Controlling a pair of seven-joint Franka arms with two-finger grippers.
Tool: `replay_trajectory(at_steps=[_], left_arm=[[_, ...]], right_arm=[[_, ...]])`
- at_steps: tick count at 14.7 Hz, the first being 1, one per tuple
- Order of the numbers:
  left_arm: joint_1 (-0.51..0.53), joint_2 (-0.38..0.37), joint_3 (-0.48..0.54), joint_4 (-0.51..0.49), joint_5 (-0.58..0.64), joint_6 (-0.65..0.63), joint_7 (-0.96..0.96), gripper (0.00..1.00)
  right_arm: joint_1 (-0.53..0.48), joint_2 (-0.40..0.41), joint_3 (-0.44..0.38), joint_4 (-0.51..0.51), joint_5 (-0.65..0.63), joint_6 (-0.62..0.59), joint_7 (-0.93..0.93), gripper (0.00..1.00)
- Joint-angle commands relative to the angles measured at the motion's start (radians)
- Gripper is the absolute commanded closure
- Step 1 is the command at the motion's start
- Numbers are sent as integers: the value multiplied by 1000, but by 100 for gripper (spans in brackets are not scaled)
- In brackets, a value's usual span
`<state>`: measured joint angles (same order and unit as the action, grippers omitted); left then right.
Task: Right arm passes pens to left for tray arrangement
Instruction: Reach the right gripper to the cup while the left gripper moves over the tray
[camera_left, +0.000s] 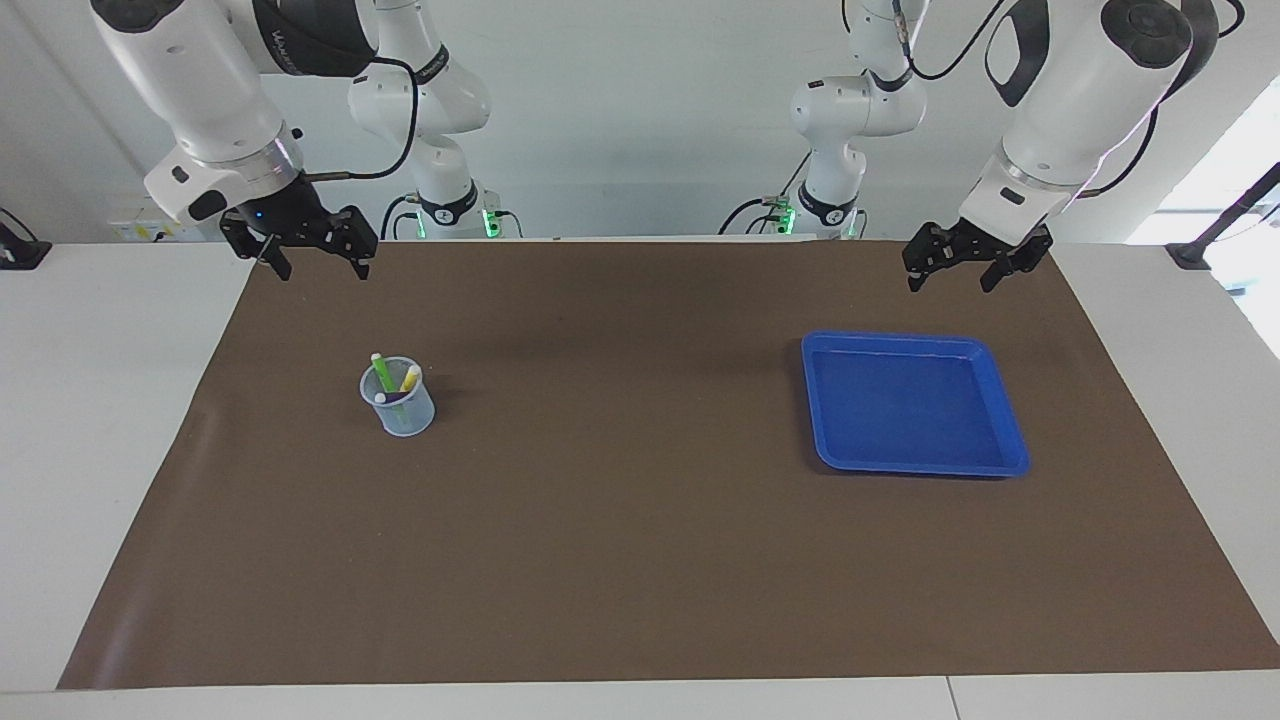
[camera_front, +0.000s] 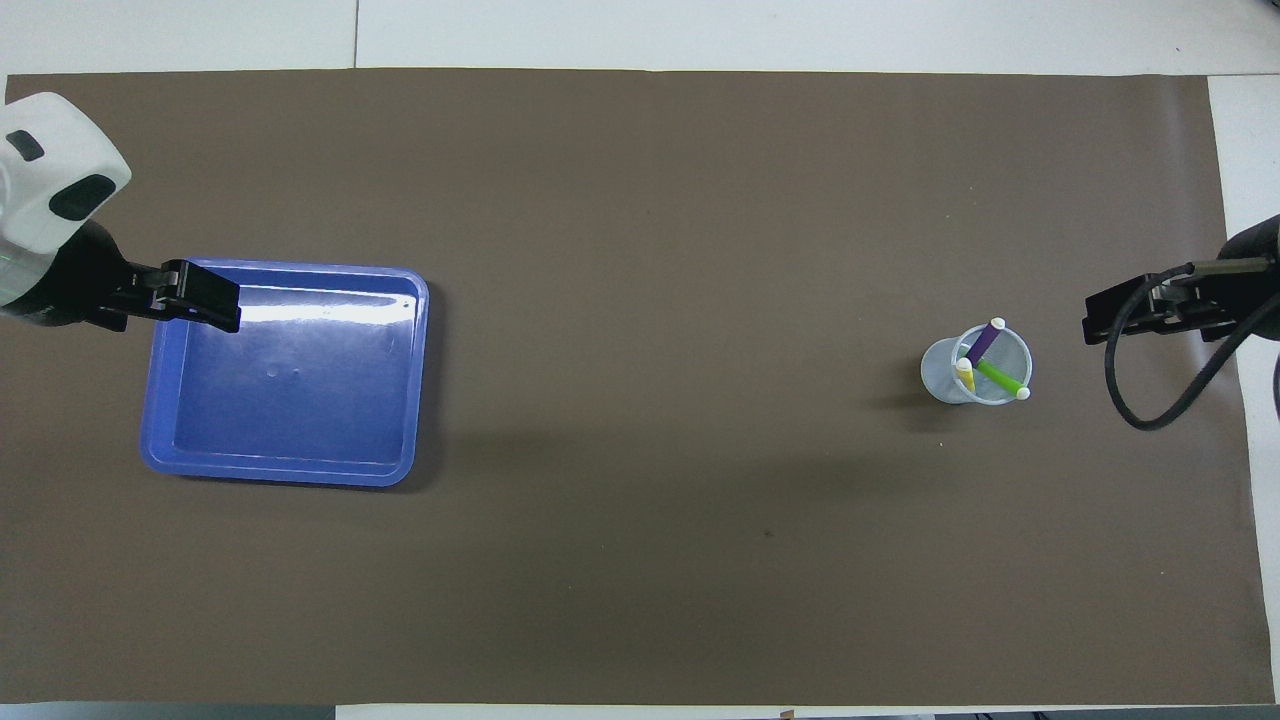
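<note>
Three pens stand together in a small translucent cup (camera_left: 398, 400) (camera_front: 975, 366) on the brown mat, toward the right arm's end: a purple pen (camera_front: 983, 343), a yellow pen (camera_left: 410, 378) (camera_front: 966, 375) and a green pen (camera_left: 383, 372) (camera_front: 1000, 378). The blue tray (camera_left: 915, 405) (camera_front: 290, 400) lies on the mat toward the left arm's end with nothing in it. My right gripper (camera_left: 322, 272) (camera_front: 1110, 320) hangs open in the air over the mat, apart from the cup. Raised over the mat by the tray, my left gripper (camera_left: 950, 285) (camera_front: 205, 297) is open and holds nothing.
A brown mat (camera_left: 640, 520) covers most of the white table. A black cable (camera_front: 1140, 400) loops down from the right wrist beside the cup. Between the cup and the tray lies bare mat.
</note>
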<state>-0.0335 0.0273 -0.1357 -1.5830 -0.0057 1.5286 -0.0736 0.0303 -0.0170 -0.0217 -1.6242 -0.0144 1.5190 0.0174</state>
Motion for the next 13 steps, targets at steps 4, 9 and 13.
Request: replay_trajectory(at_steps=[4, 9, 13], left_arm=[[3, -21, 5, -14, -8, -11, 11, 0], [13, -26, 4, -31, -13, 10, 6, 0], [47, -163, 4, -332, -20, 232, 11, 0]], right_arm=[[-15, -9, 6, -8, 8, -5, 4, 0], [-13, -11, 8, -11, 19, -22, 6, 0], [-13, -32, 9, -60, 22, 45, 4, 0]])
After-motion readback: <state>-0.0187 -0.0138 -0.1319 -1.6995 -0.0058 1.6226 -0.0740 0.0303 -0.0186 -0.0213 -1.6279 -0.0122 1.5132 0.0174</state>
